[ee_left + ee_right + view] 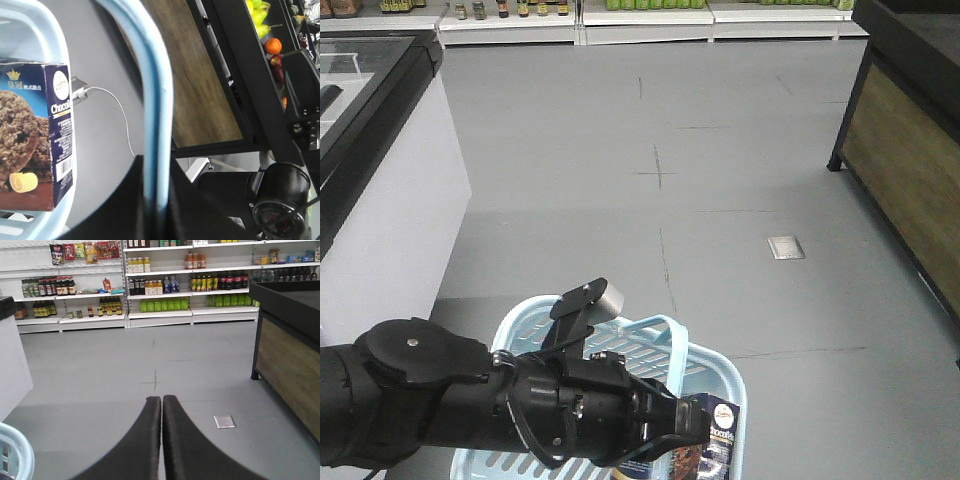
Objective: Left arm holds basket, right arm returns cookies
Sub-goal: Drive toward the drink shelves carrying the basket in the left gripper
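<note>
The light blue basket (535, 318) hangs low at the front of the front view. My left arm (420, 390) reaches in from the left. My left gripper (672, 420) is shut on the basket's loop handle (157, 100), which runs between the black jaws in the left wrist view. The navy "ChocoFelo" cookies box (717, 432) stands upright inside the basket at its right end and also shows in the left wrist view (35, 135). My right gripper (161, 399) is shut and empty, held over bare floor. A corner of the basket (15, 450) lies to its lower left.
A white counter (390, 200) stands at the left. A black stand with a wood panel (910, 150) stands at the right. Stocked shelves (160, 305) line the back wall. A metal floor plate (786, 247) lies on the grey floor. Fruit (272, 46) sits on the stand.
</note>
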